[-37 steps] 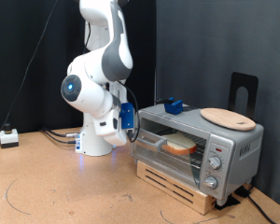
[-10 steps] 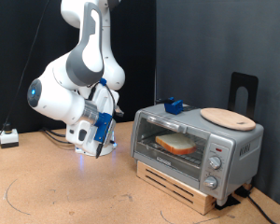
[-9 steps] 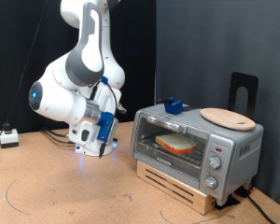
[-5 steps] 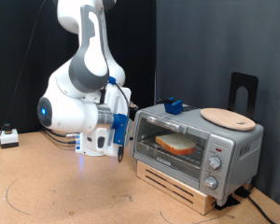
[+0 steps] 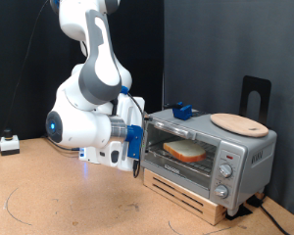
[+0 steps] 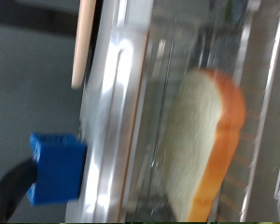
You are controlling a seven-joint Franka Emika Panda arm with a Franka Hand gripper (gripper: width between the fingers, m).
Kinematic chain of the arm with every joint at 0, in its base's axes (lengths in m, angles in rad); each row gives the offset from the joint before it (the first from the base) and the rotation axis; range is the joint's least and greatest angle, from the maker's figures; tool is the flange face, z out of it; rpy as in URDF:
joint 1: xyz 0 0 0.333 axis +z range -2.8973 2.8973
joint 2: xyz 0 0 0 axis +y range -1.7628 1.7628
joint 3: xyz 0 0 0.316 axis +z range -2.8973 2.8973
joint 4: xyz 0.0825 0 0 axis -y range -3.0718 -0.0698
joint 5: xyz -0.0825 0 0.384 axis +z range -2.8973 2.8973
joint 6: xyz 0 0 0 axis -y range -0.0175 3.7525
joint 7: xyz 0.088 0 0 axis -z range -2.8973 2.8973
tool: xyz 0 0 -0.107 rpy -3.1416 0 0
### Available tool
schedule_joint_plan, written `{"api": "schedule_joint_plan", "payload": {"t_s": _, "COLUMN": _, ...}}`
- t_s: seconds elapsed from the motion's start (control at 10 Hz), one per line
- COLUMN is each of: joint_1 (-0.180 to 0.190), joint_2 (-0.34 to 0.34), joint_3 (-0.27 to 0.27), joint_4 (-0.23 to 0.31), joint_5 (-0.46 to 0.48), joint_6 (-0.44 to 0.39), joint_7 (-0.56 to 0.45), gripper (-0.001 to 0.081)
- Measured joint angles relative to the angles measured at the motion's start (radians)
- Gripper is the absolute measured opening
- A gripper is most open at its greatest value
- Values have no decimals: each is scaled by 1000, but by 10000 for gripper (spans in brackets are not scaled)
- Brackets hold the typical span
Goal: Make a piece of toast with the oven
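The oven stands on a wooden pallet at the exterior view's right, with its glass door shut. The piece of toast lies on the rack inside, behind the glass. My gripper hovers at the oven's left front corner, close to the door, and holds nothing that shows. In the wrist view the toast fills the picture behind the glass, next to the oven's silver front frame. My fingers do not show there.
A round light-wood board and a small blue block lie on the oven's top; both show in the wrist view, the board and the block. Knobs run down the oven's right side. A white box sits at far left.
The arm, drawn back to the left a second ago, has swung right, bringing the gripper up to the oven's shut door. The toast has not moved.
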Motion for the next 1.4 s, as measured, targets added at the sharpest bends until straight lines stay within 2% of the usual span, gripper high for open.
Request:
{"api": "schedule_joint_plan", "payload": {"t_s": 0.2, "joint_1": 1, "joint_2": 52, "joint_3": 0, "joint_4": 13, "joint_5": 44, "joint_6": 95, "joint_7": -11, "gripper": 810}}
{"api": "schedule_joint_plan", "payload": {"t_s": 0.6, "joint_1": 26, "joint_2": 243, "joint_3": 10, "joint_4": 158, "joint_5": 52, "joint_6": 49, "joint_7": 31, "gripper": 810}}
{"api": "schedule_joint_plan", "payload": {"t_s": 0.8, "joint_1": 61, "joint_2": 283, "joint_3": 9, "joint_4": 198, "joint_5": 53, "joint_6": 139, "joint_7": 41, "gripper": 810}}
{"api": "schedule_joint_plan", "payload": {"t_s": 0.9, "joint_1": 59, "joint_2": 283, "joint_3": 8, "joint_4": 197, "joint_5": 53, "joint_6": 129, "joint_7": 41, "gripper": 810}}
{"api": "schedule_joint_plan", "payload": {"t_s": 1.1, "joint_1": 61, "joint_2": 303, "joint_3": 9, "joint_4": 219, "joint_5": 52, "joint_6": 37, "joint_7": 75, "gripper": 810}}
{"api": "schedule_joint_plan", "payload": {"t_s": 1.2, "joint_1": 70, "joint_2": 326, "joint_3": 14, "joint_4": 241, "joint_5": 56, "joint_6": 31, "joint_7": 114, "gripper": 810}}
{"api": "schedule_joint_plan", "payload": {"t_s": 1.4, "joint_1": 112, "joint_2": 381, "joint_3": 19, "joint_4": 284, "joint_5": 57, "joint_6": 63, "joint_7": 155, "gripper": 810}}
